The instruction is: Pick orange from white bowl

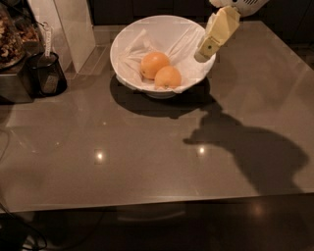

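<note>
Gripper (210, 45), at one o'clock in the view: a pale cream, flat-sided block tapering to a blunt lower end, with one small dark round mark near that end. Above it is a white rounded housing (226, 3), with dark slots cut off by the top edge.

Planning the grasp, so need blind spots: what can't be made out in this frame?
Camera view:
- Arm above the gripper, which hangs over the white bowl's right rim: cut off by top edge.
- Rear orange: lower right hidden by front orange.
- Bowl floor: covered by paper sheet and fruit.
- Clutter at left: cut by left edge, too dim to identify.
</note>
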